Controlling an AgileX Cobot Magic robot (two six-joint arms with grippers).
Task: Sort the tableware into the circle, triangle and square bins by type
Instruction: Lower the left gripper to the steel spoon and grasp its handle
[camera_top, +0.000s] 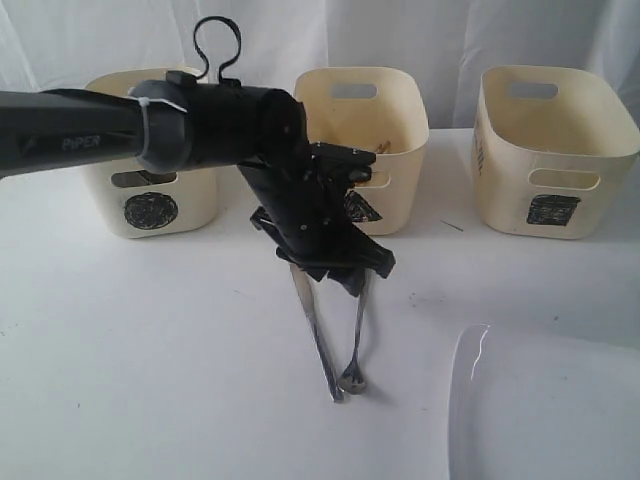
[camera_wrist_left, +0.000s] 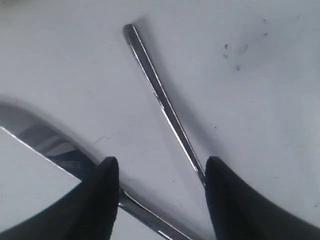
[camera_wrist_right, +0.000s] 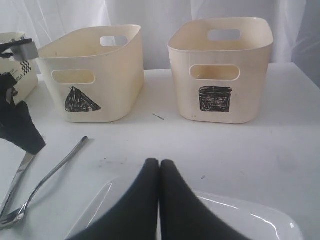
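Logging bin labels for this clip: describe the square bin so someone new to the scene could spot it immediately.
Three cream tubs stand in a row at the back of the white table. The square bin is the right-hand one in the exterior view. Its front bears a black scribbled square; the middle tub shows a triangle, the left tub a circle.

Your right gripper (camera_wrist_right: 159, 162) has its two black fingers pressed flat together with nothing between them, hanging over the rim of the white plate (camera_wrist_right: 240, 217). Beyond it on the white table (camera_wrist_right: 280, 145) the triangle bin (camera_wrist_right: 120, 75) and the square bin (camera_wrist_right: 250, 65) stand side by side, apart, marks facing you. Two pieces of steel cutlery (camera_wrist_right: 55, 167) lie before the triangle bin, meeting at one end, with the left gripper (camera_wrist_right: 20, 132) over one handle.
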